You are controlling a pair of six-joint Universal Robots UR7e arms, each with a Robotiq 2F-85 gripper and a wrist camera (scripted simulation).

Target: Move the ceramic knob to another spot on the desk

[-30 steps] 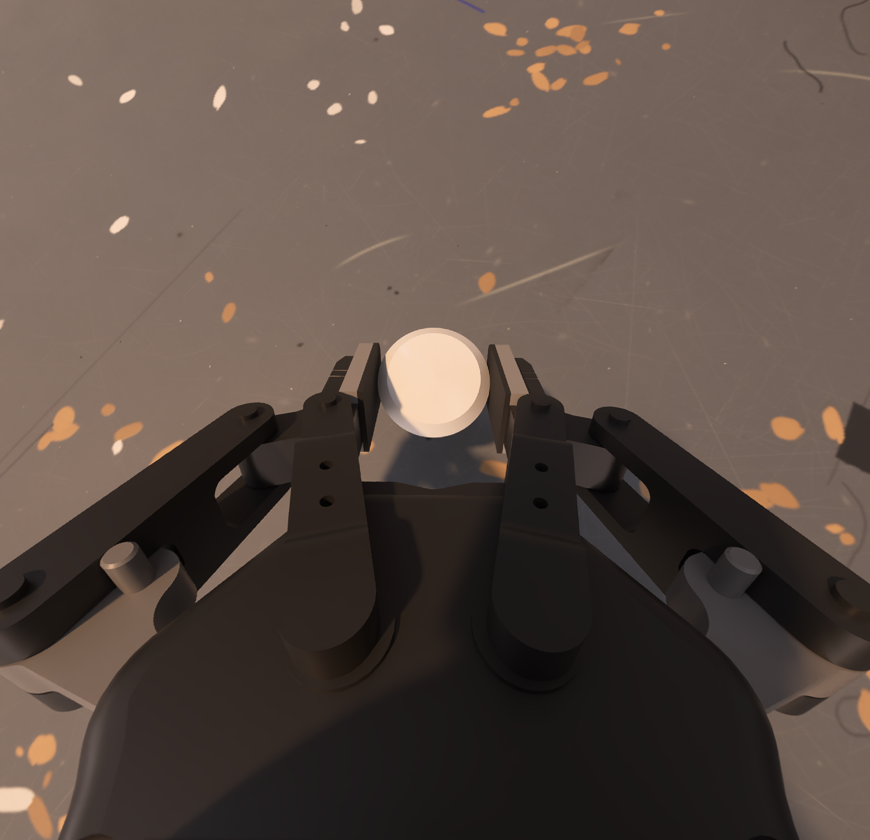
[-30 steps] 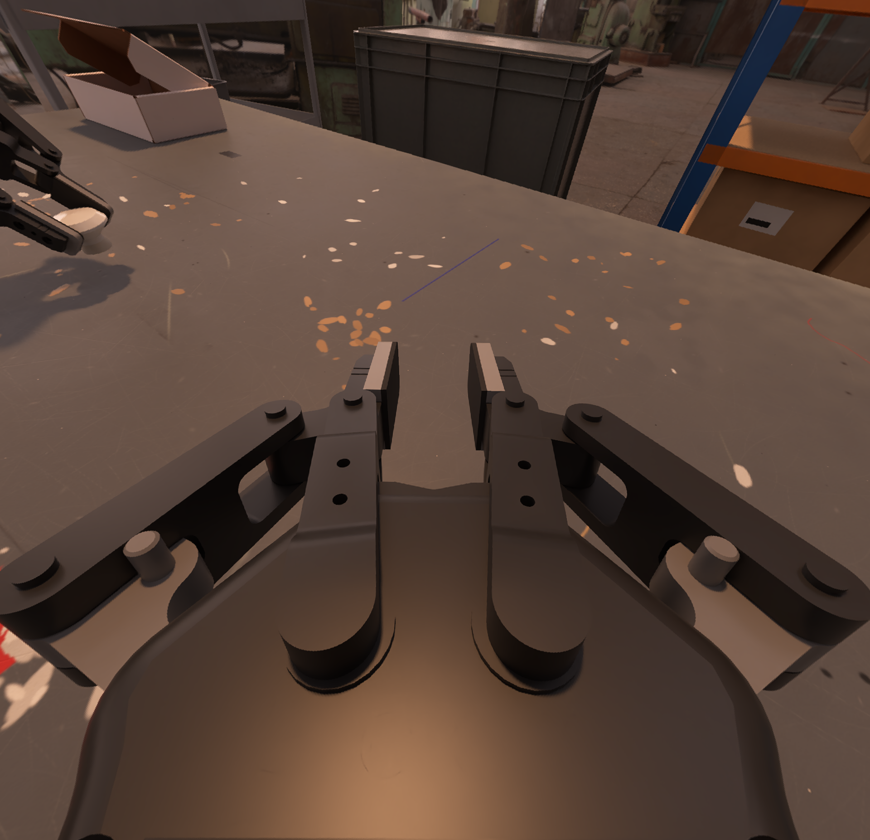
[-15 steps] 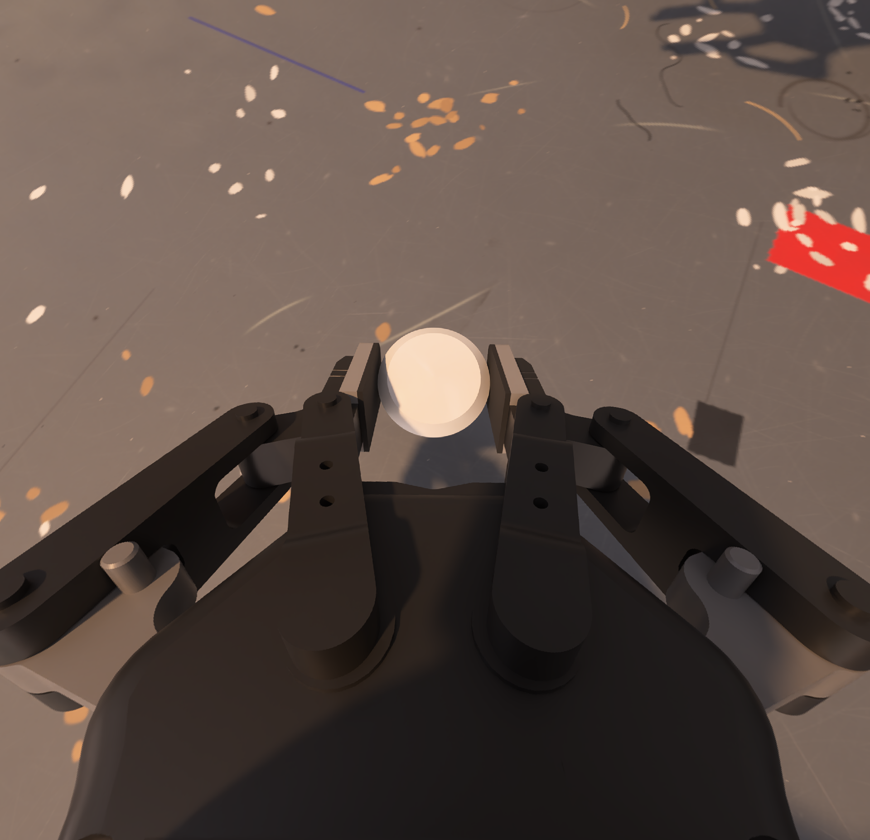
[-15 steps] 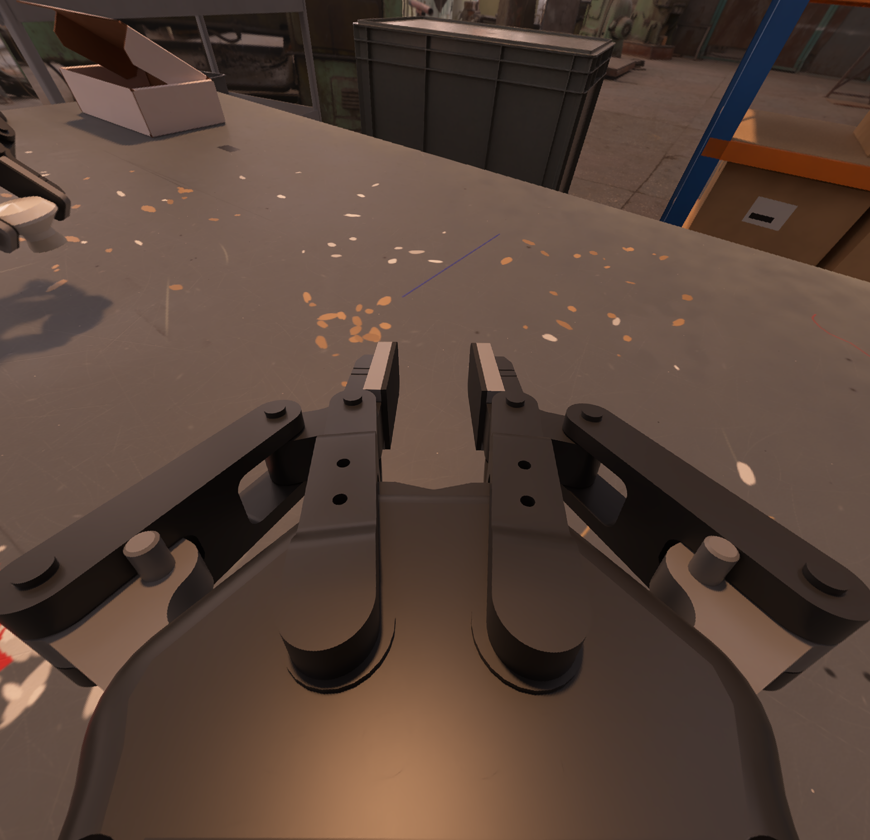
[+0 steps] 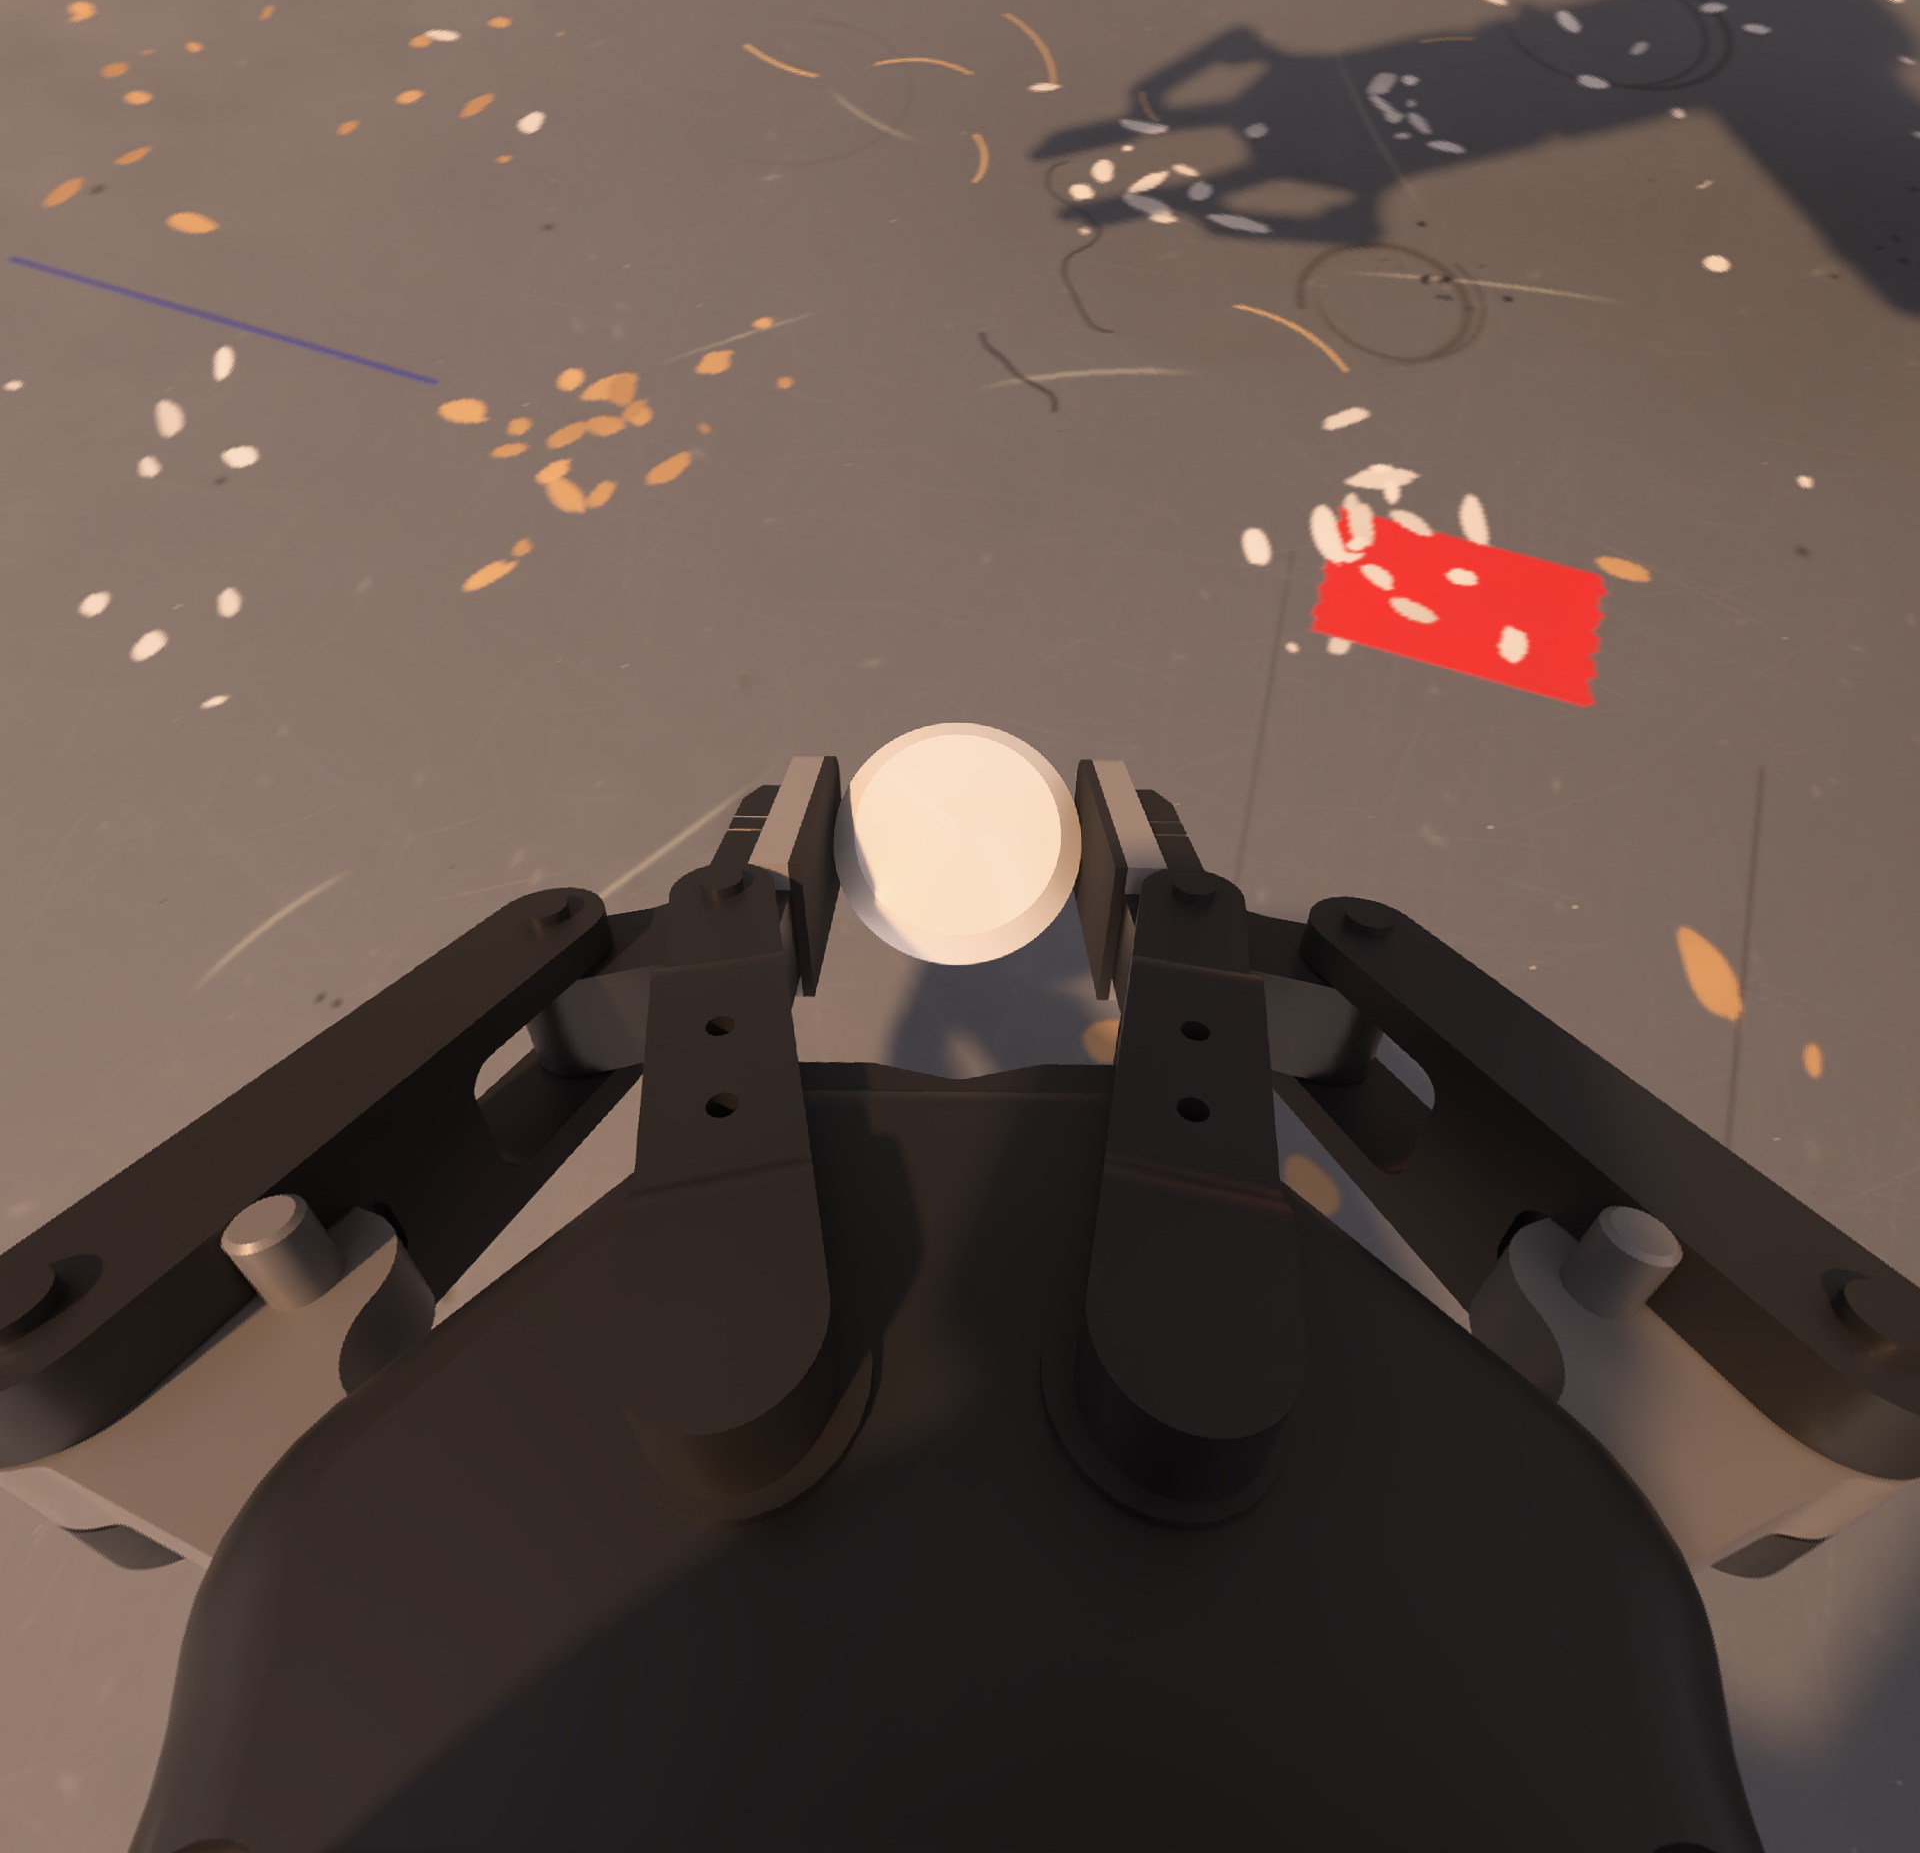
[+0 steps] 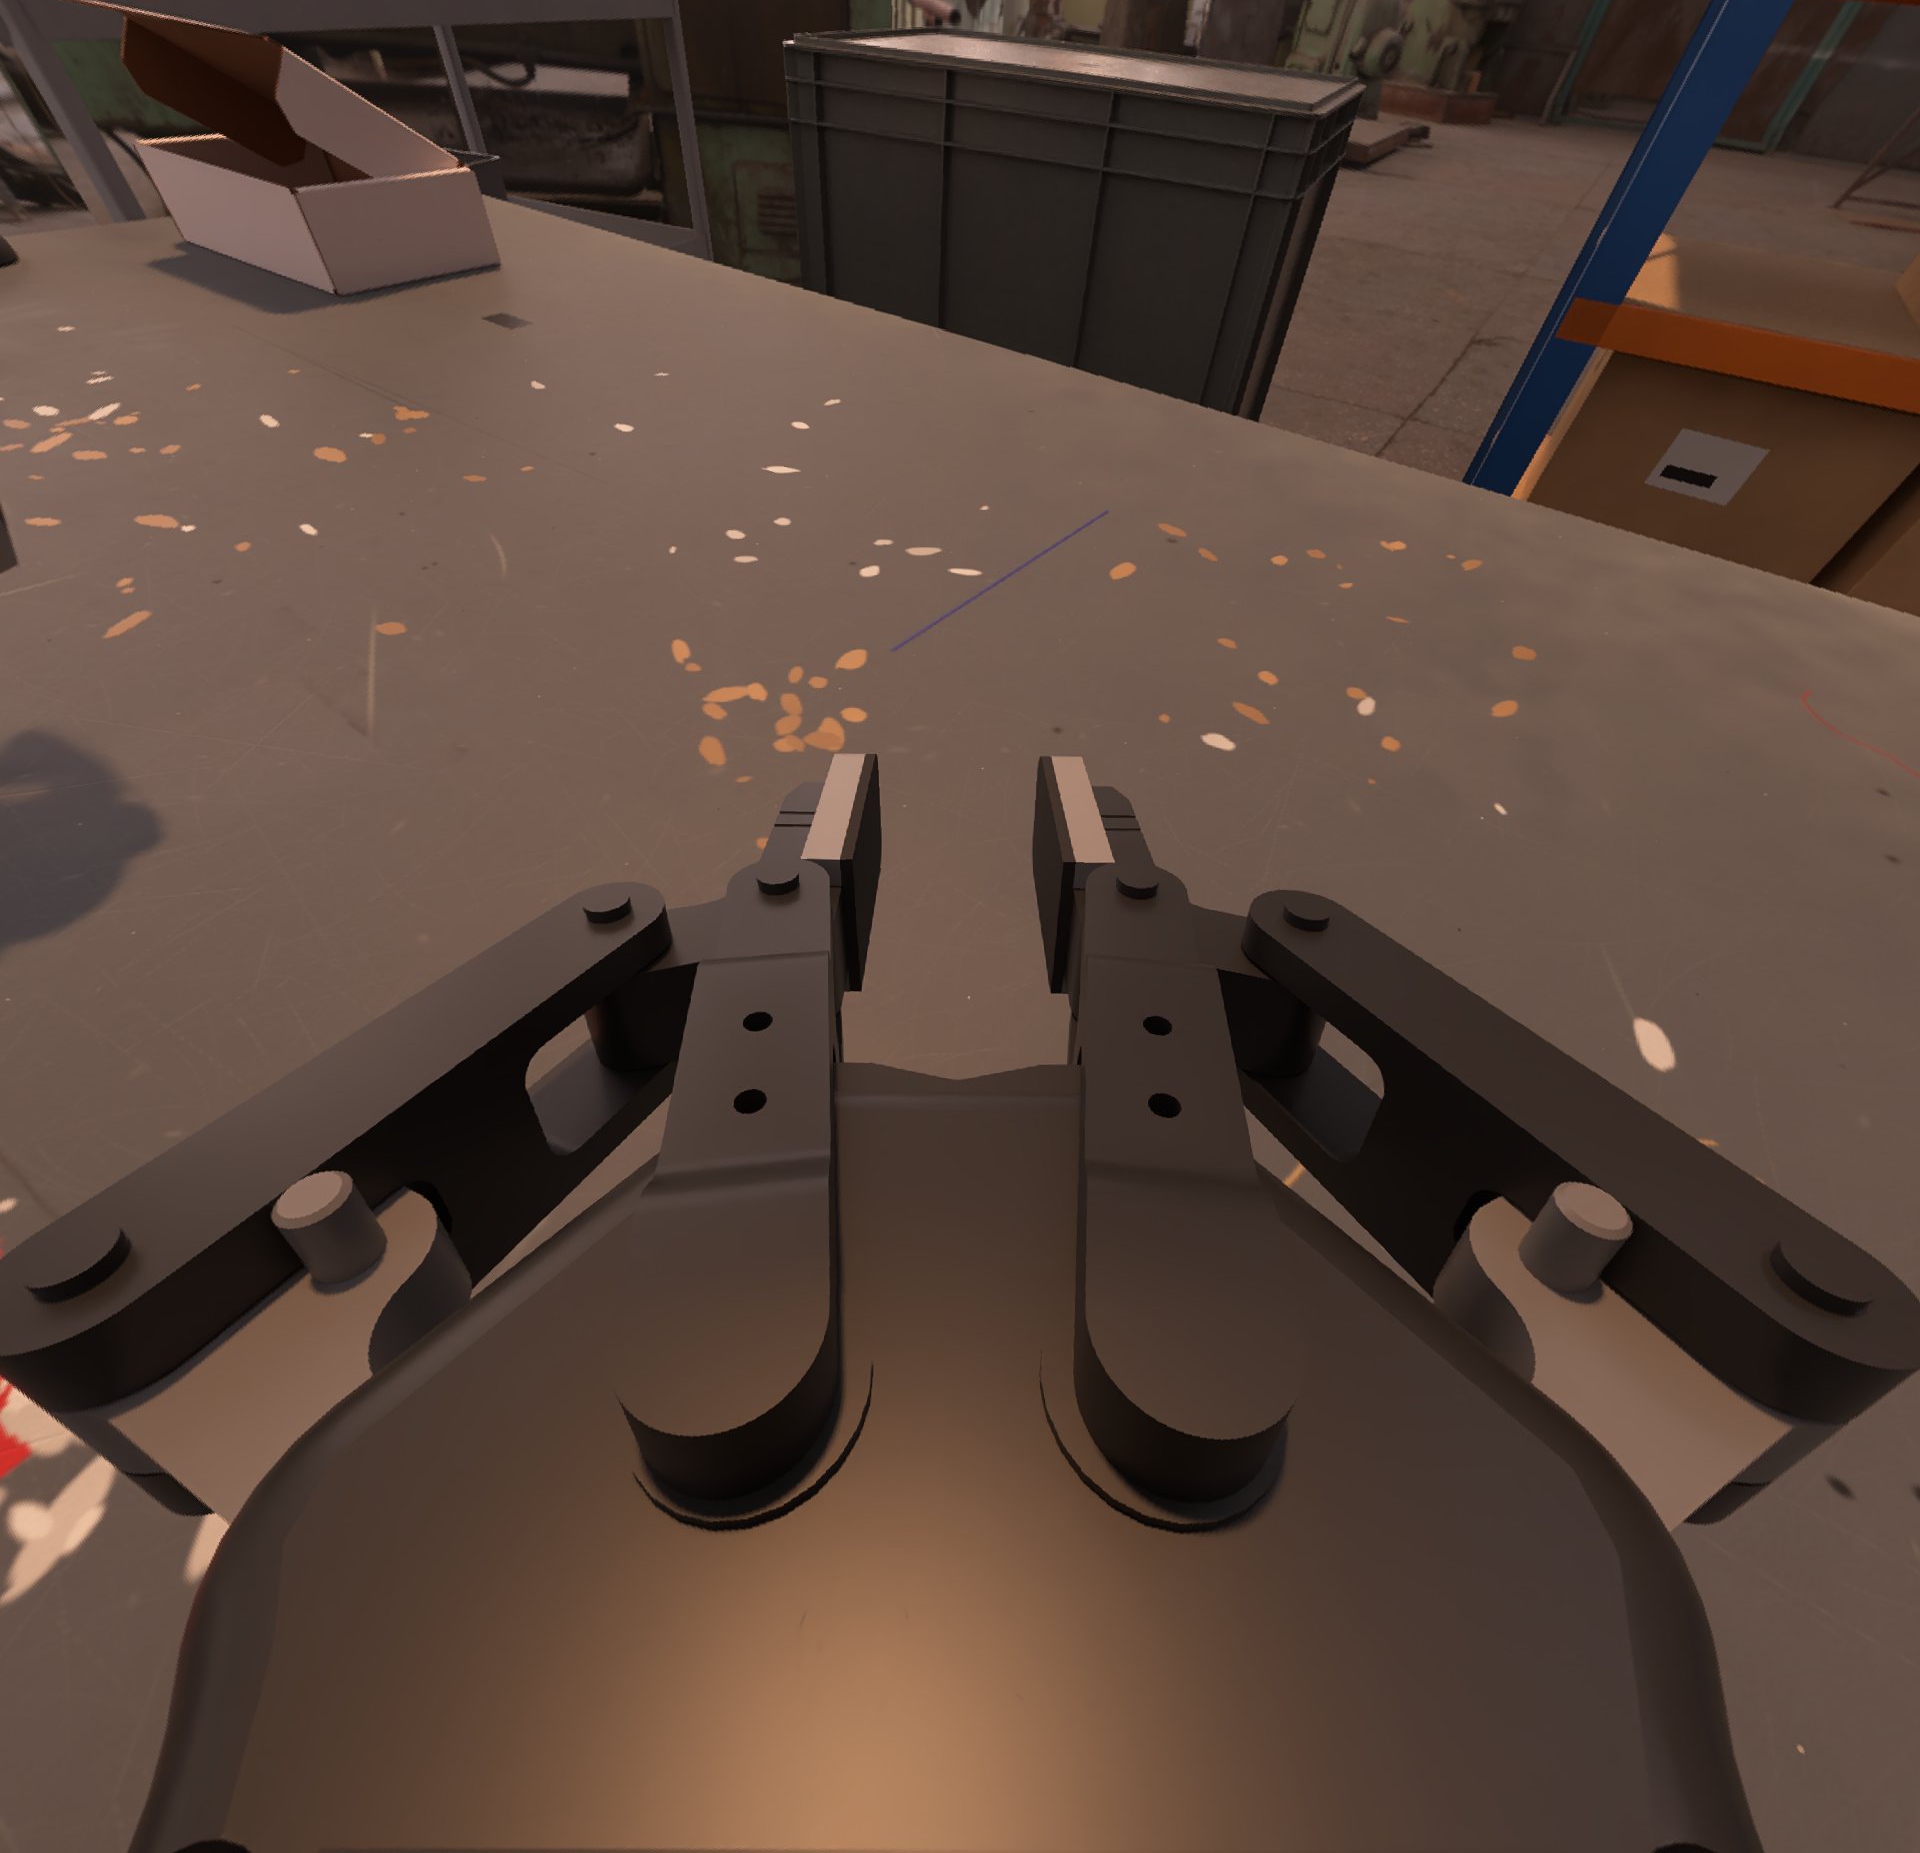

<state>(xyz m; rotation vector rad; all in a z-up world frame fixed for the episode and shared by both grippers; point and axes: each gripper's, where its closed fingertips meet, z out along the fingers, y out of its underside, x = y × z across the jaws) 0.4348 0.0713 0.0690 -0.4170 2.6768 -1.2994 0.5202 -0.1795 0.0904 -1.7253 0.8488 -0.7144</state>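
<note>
Knob (image 5: 956, 845) sits in the middle of the left wrist view, round and cream white, with its flat face turned to the camera. The left gripper (image 5: 958, 873) is squeezed on it, one pad on each side, and both pads touch it. The knob is up off the desk (image 5: 935, 577), and its shadow lies on the desk just below it.

The desk is grey and scratched, with orange and white paint spots all over. A red patch (image 5: 1455, 608) lies at the right of the frame, above and right of the knob and well apart from it. A thin blue line (image 5: 223, 320) runs across the upper left. A big dark shadow of an arm fills the upper right corner.

In the right wrist view, the right gripper (image 6: 956, 858) is at the middle of the frame. Its fingers are apart with nothing between them, above the desk. A white box (image 6: 312, 193) with its lid up sits on the desk at the upper left. A dark grey crate (image 6: 1060, 203) stands behind the desk at the top middle. A blue and orange rack (image 6: 1621, 234) is at the upper right.
</note>
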